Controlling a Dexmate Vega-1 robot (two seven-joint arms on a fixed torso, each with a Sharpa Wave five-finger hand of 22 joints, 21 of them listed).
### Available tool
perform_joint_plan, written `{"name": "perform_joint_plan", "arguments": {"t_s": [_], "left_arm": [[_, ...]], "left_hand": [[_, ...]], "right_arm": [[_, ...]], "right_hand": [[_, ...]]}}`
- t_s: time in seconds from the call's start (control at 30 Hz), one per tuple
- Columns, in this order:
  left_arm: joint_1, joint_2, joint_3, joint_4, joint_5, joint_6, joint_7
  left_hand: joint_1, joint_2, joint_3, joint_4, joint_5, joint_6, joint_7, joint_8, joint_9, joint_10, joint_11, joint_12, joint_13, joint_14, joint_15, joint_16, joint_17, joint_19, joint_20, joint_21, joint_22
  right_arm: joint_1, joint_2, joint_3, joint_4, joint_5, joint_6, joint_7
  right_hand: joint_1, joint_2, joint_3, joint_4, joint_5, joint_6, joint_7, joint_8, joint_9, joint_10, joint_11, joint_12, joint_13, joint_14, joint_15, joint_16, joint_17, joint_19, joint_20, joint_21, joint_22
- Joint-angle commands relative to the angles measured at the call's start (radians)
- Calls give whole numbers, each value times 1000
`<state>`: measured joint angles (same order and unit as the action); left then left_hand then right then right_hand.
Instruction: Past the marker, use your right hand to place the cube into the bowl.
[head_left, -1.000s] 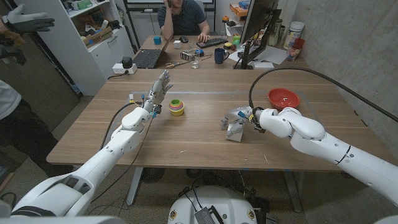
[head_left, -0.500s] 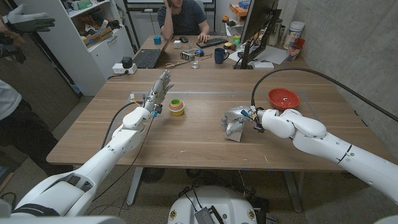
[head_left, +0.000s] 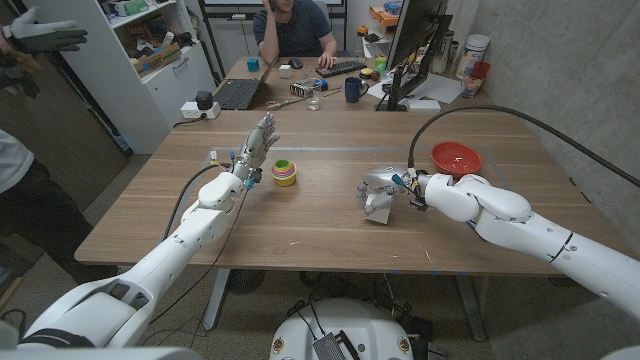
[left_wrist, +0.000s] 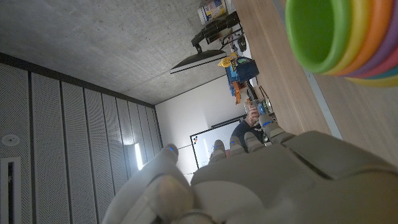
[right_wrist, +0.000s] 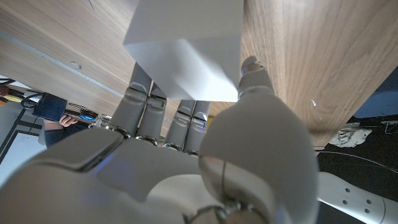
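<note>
The right robot hand (head_left: 379, 192) holds a small white cube (head_left: 378, 213), its fingers (right_wrist: 180, 118) curled around the block just above the wooden tabletop (head_left: 300, 225). The red round bowl (head_left: 456, 157) sits beyond that robot hand and to its right, well apart. The left robot hand (head_left: 257, 143) stands with fingers spread, holding nothing, just beside a stack of coloured plastic cups (head_left: 284, 171).

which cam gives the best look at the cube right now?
Right wrist view: the white cube is large and close, its faces plain, between the right hand's fingers and thumb. In the head view the cube is small and partly covered by that hand. The left wrist view looks at the stacked cups instead.
</note>
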<state>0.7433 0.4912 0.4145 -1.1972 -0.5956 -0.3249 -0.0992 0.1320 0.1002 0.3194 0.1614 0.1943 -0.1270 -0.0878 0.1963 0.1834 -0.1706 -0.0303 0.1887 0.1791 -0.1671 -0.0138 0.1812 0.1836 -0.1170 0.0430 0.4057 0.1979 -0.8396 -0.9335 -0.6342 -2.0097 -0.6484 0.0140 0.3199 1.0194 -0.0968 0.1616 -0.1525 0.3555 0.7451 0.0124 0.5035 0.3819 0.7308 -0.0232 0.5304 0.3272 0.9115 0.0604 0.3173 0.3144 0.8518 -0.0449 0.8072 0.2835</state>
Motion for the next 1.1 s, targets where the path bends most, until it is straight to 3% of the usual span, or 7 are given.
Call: {"name": "perform_joint_plan", "arguments": {"t_s": [0.03, 0.43, 1.1], "left_arm": [[6, 3, -3, -8, 1, -2, 4], [0, -1, -2, 0, 0, -2, 4], [-8, -1, 1, 7, 20, -15, 14]], "left_hand": [[-4, -1, -4, -2, 5, -8, -2, -2, 5, -13, 5, 6, 3, -50, 7, 6, 6, -10, 2, -1, 1], [-6, -1, -6, -2, 5, -7, -3, -1, 5, -13, 6, 6, 3, -50, 7, 6, 6, -10, 2, -2, 1], [-9, -1, -9, -2, 6, -7, -2, -1, 5, -13, 6, 7, 3, -50, 7, 6, 5, -11, 3, -2, 1]], "right_arm": [[-3, -17, 22, -28, -2, 4, -15], [13, -16, 38, -39, -4, 21, -16], [82, 27, 23, -2, -31, 52, -17]], "right_hand": [[257, 243, 0, 7, 1, 10, 0, 13, 6, 10, 2, 10, 4, 194, -289, -2, 4, 53, -183, 10, 6], [257, 241, -10, 17, -6, 15, 3, 20, 16, 14, -2, 15, 12, 198, -287, -7, 9, 41, -182, 24, 9], [265, 248, -17, 28, -12, 20, 2, 29, 30, 25, 3, 24, 23, 204, -286, -13, 18, 32, -185, 45, 11]]}}
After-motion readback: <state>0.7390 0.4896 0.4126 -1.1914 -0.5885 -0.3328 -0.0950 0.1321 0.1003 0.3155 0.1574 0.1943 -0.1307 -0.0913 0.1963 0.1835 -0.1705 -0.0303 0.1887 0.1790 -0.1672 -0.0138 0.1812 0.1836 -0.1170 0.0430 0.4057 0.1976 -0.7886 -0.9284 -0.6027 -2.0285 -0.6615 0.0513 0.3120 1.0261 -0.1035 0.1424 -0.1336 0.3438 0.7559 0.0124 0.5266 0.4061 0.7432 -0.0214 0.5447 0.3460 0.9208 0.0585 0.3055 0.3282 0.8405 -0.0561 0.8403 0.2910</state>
